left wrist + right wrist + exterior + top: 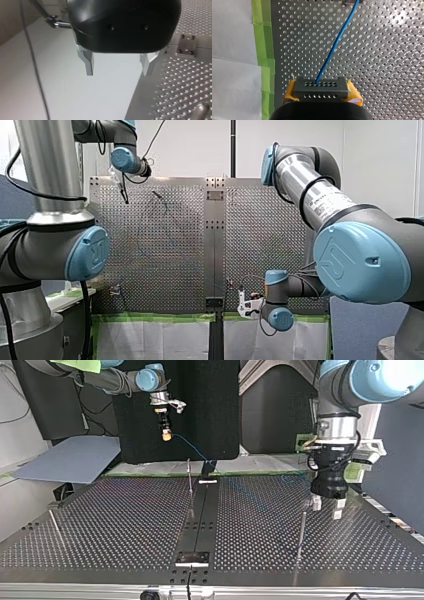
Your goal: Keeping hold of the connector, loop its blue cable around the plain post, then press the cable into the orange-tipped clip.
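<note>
Clamping the dark connector (321, 87) between yellow pads (289, 91), my right gripper (166, 435) hangs above the perforated table (387, 62) (near its far edge, top view), blue cable (334, 47) trailing down; my left gripper (118, 71) hovers, fingers apart.

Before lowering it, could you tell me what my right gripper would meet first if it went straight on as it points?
Probably the bare perforated table, just inside the green tape. My right gripper, shut on the connector, points at it; the blue cable slants away; depth is unclear.

Slim post (301, 532) beside my left gripper (326, 509)
</note>
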Motion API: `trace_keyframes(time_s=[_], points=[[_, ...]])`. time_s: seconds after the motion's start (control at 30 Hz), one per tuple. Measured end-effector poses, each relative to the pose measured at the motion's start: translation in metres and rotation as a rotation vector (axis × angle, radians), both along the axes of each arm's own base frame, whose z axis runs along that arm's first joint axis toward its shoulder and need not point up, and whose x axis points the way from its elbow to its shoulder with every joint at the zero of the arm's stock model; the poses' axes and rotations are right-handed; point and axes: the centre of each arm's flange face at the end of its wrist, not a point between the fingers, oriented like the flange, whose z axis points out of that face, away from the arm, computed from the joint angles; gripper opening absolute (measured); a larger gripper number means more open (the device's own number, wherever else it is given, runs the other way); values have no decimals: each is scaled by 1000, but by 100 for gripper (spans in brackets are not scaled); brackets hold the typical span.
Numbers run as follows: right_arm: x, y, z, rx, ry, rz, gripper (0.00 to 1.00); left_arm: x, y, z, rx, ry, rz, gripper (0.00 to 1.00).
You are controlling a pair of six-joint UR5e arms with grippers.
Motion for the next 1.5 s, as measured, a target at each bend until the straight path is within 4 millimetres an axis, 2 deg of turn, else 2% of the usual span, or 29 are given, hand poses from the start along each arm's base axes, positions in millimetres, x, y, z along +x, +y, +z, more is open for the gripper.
trace_keyframes(time_s=[0.3,0.43,0.6,0.73,0.93,1.2,1.5], points=[[0,-1,0,1,1,0,0,16,-31,-2,89,91,9,94],[1,-1,0,1,1,0,0,15,-43,4,125,111,14,94],[1,-2,0,0,1,0,0,13,-45,19,168,119,49,94],[1,-2,0,0,1,0,0,10,-42,22,207,148,87,94],[1,-1,0,5,6,1,0,4,-36,15,254,211,140,94],[1,-1,-1,9,12,1,0,-5,-33,-13,266,331,163,94],[1,-1,-1,7,16,1,0,-14,-30,-31,299,443,196,94]])
